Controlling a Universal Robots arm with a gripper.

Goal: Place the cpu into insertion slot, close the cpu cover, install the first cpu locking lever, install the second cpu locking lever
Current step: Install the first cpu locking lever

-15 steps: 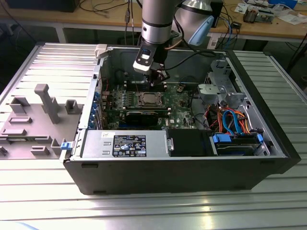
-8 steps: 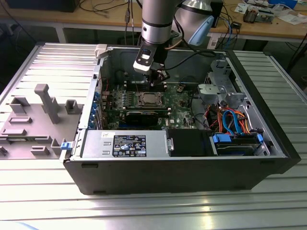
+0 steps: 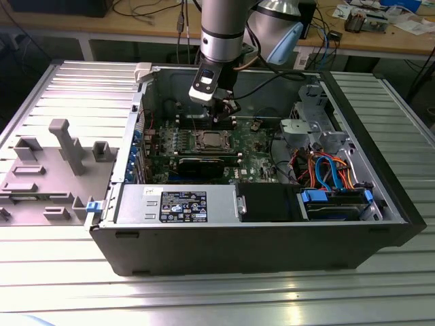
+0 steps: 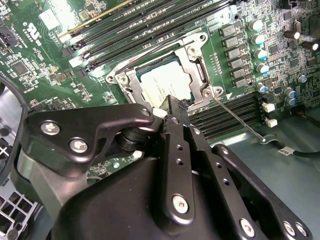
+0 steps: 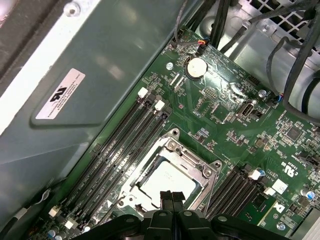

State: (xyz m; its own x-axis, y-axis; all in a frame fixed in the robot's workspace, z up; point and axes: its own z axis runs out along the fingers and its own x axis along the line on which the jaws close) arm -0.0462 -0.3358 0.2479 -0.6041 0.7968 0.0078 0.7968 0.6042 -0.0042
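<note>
Electronics lab: open computer case (image 3: pixel 238 244) on ribbed metal table (image 3: pixel 204 299), cable-strewn wooden workbench (image 3: pixel 102 26) behind, grey fixture blocks (image 3: pixel 61 142) alongside.

The worktop (image 3: pixel 204 299) is a silvery aluminium table built of long ribbed slats that run across the exterior view from left to right. A large black metal computer case (image 3: pixel 238 248) lies on its side across the middle, open face up. Just beside it, toward the exterior view's left, a flat grey plastic fixture (image 3: pixel 41 187) rests on the slats, with several raised blocks and one tall upright post (image 3: pixel 62 139).
</note>
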